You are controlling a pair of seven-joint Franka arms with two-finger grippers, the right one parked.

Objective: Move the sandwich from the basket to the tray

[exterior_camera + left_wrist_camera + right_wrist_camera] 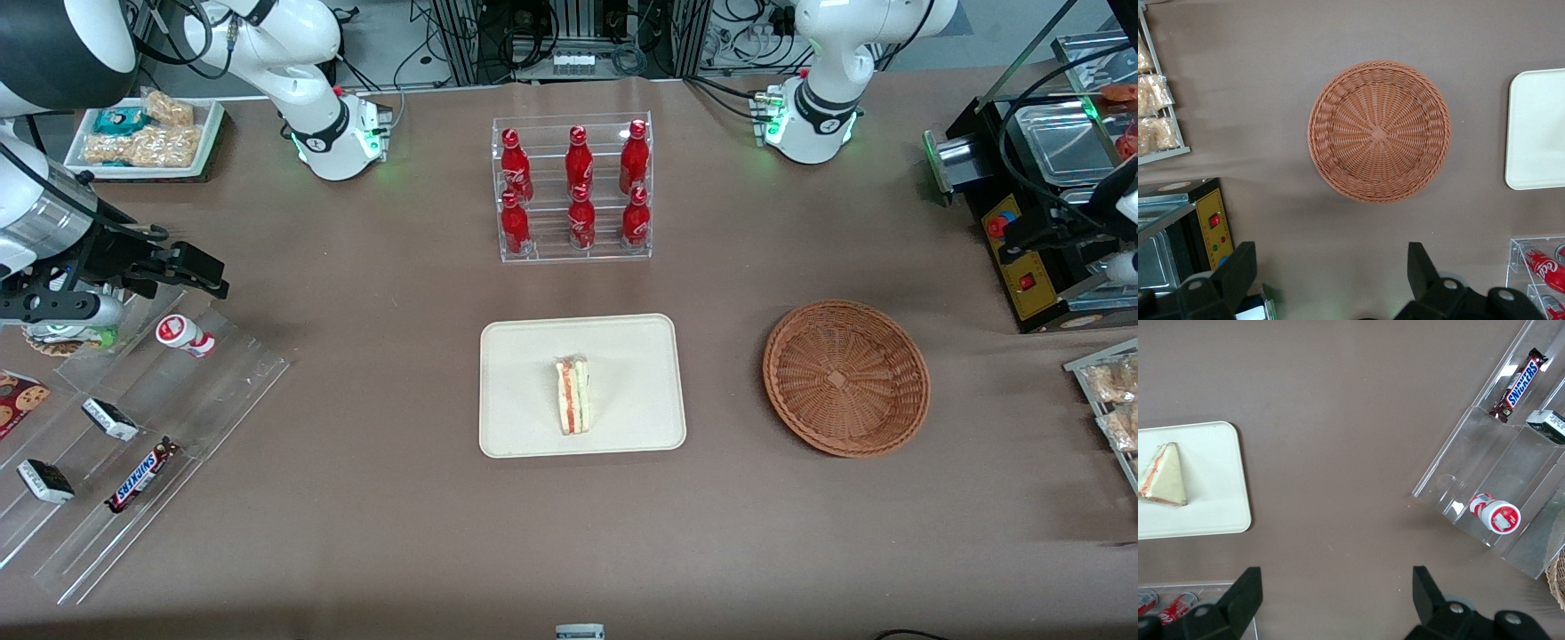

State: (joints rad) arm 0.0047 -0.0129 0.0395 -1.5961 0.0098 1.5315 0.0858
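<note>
One small triangular white-bread sandwich (573, 396) with red, orange and green filling lies on the flat cream-beige rectangular tray (524, 427), near its middle. One round reddish-brown woven wicker basket (845, 377) sits beside the tray, toward the working arm's end of the table, with nothing in it. The left arm's black two-finger gripper (1331, 273) hangs above the bare table near the basket, its fingers spread wide and holding nothing; they are partly cut off at the frame edge. Six red bottles (579, 159) stand in a clear acrylic rack (571, 252), farther from the front camera than the tray.
</note>
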